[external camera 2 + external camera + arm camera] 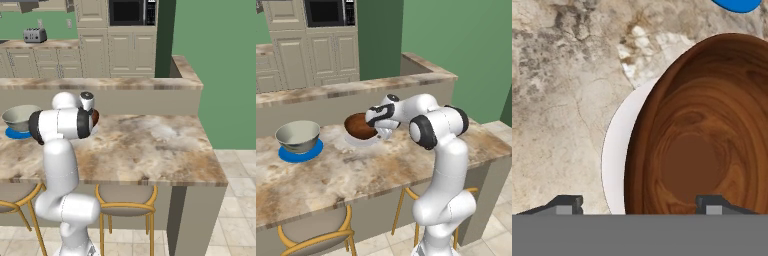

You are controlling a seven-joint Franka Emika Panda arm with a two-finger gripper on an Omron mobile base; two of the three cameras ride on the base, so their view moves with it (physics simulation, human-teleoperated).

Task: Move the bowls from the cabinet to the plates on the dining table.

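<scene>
Mottled beige-brown stone makes up the long dining surface [356, 170], the largest thing here and the place where both bowls belong; yellow-framed stools [125, 207] tuck under its near edge, well below the work. Behind it runs a second stone ledge [331, 90], and farther back stand beige cupboards with a black microwave [131, 12] and a toaster [35, 35], all well apart from the arm. On the surface the grey-white bowl [298, 135] sits upright on the blue plate [301, 154], so that half of the job looks done. Beside it the reddish-brown bowl [707, 130] rests on the pale plate [617, 155], a little off centre so that a crescent of plate shows on one side. The end effector [639, 202] hangs right at this bowl, its fingertips spread wide to either side of the near wall, gripping nothing, which I read as a release. Nothing blocks a retreat; the bowl's rim is the only thing close enough to catch.
</scene>
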